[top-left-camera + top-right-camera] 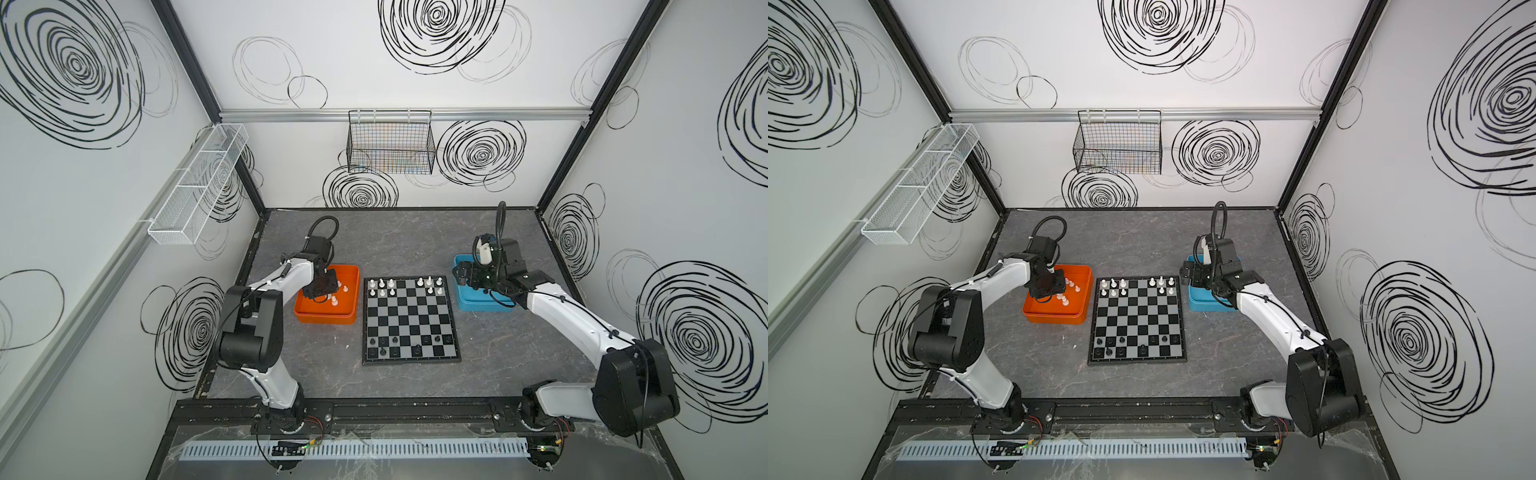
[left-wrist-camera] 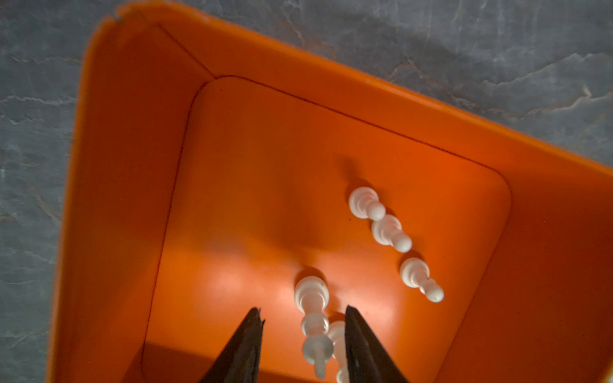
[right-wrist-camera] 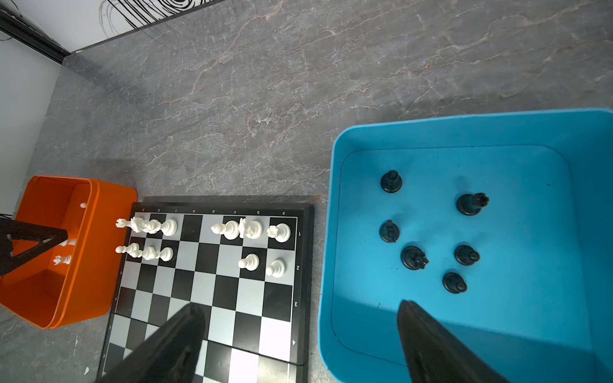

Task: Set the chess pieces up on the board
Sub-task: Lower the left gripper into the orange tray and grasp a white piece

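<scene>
Left jaws are hanging inside the orange tray (image 2: 298, 109), parted, with a tall white piece (image 2: 311, 318) standing between them, not yet pinched; lining up a clean pick, I'd say. Right jaws are gaping wide, straddling the board (image 3: 212, 282) and the blue tray (image 3: 464, 132), black chessmen (image 3: 413, 257) waiting just ahead. White men (image 3: 252, 228) are standing further ahead on the board.

orange tray (image 1: 324, 319) | blue tray (image 1: 478, 306) | black wire basket (image 1: 390, 145) | white mesh basket (image 1: 195, 187)

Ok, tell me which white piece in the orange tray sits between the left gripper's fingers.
The tall spike-topped piece, untouched between the left gripper's open jaws; the three round-headed ones stand outside them.
</scene>
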Robot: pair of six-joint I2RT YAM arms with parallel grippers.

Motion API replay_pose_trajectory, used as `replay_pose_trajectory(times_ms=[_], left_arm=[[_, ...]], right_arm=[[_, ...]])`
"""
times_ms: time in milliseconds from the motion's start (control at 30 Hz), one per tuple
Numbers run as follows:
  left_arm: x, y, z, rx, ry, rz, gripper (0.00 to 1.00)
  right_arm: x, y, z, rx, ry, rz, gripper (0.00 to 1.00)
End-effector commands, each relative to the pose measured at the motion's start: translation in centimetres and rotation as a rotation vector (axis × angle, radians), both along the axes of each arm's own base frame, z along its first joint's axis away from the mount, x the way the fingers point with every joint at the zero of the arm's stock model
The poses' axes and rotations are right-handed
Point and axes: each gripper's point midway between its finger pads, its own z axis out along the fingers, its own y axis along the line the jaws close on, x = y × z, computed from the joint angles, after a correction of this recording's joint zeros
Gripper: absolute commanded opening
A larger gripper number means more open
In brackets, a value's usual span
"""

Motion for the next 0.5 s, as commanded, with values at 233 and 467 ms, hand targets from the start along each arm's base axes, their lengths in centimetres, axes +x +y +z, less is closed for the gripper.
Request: replay_pose_trajectory(times_ms=[233, 467], left_arm=[[0.81, -0.25, 0.38, 0.012, -0.004, -0.002, 0.34], [0.54, -0.64, 0.18, 0.019, 0.006, -0.011, 0.27]], right_arm=[[-0.55, -0.58, -1.26, -0.016, 0.043, -0.001, 0.95], [-0.62, -0.78, -1.53, -0.019, 0.05, -0.004, 0.95]])
